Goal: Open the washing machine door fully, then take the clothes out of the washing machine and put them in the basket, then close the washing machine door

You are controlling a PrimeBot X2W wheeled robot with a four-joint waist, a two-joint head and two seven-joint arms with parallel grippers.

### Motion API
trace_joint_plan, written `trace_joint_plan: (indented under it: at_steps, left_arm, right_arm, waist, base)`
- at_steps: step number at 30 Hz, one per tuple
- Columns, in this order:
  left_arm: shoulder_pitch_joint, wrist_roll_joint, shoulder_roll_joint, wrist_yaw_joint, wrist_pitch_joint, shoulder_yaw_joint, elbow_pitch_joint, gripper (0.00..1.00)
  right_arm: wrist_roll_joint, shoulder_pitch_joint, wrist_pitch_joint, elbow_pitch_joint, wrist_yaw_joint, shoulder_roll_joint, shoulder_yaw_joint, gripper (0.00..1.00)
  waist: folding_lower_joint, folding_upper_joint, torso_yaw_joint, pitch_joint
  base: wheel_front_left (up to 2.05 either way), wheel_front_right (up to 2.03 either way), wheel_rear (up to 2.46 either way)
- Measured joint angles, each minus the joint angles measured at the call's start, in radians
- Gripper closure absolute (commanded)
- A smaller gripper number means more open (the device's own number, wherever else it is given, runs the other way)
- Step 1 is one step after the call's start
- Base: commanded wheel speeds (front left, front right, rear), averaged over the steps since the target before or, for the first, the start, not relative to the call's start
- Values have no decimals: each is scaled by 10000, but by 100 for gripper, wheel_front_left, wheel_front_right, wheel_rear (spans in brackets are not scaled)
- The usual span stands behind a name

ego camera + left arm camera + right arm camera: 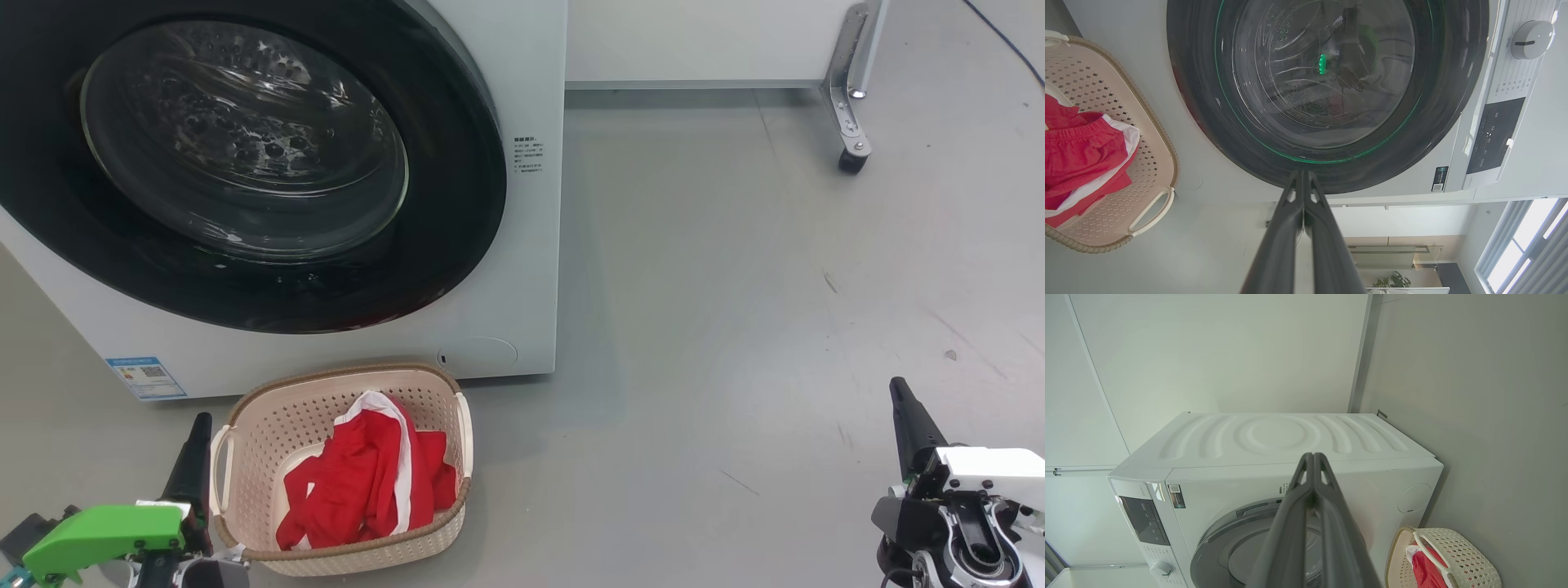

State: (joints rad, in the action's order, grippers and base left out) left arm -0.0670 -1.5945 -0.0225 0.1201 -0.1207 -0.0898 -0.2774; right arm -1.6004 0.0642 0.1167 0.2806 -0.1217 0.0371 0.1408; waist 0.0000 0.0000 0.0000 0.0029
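Observation:
The washing machine (pixel 522 269) stands ahead on the left, its black-rimmed door (pixel 245 155) lying flat against the front, closed. The glass shows only the steel drum. Red clothes (pixel 367 482) with white trim lie inside the cream basket (pixel 269 425) on the floor just before the machine. My left gripper (pixel 196 445) is shut and empty beside the basket's left handle. In the left wrist view its fingers (pixel 1303 179) point at the door's (pixel 1323 81) rim. My right gripper (pixel 902 400) is shut and empty, far right, above bare floor. From the right wrist, the machine (pixel 1274 437), basket (pixel 1466 555) and gripper (pixel 1312 457) show.
A white cabinet on a castor leg (pixel 849 122) stands at the back right. Grey floor (pixel 775 327) stretches open between machine and right arm. The machine's control panel and dial (pixel 1531 38) sit beside the door.

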Motion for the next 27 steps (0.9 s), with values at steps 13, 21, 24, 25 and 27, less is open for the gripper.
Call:
trace_joint_plan:
  at_steps: [13,21,24,25,27]
  left_arm:
    - [0,0,0,0,0,2,2,100]
    - [0,0,0,0,0,2,4,100]
    - [0,0,0,0,0,2,4,100]
    - [0,0,0,0,0,2,4,100]
    - [0,0,0,0,0,2,4,100]
  right_arm:
    - [0,0,0,-2,0,0,-6,100]
    - [-2,0,0,-4,0,0,-8,100]
    - [-4,0,0,-4,0,0,-8,100]
    - [-4,0,0,-4,0,0,-8,100]
    - [-4,0,0,-4,0,0,-8,100]
  waist:
    - [0,0,0,0]
    - [0,0,0,0]
    - [0,0,0,0]
    - [0,0,0,0]
    - [0,0,0,0]
  base:
    - [0,0,0]
    - [0,0,0]
    - [0,0,0]
    - [0,0,0]
    - [0,0,0]
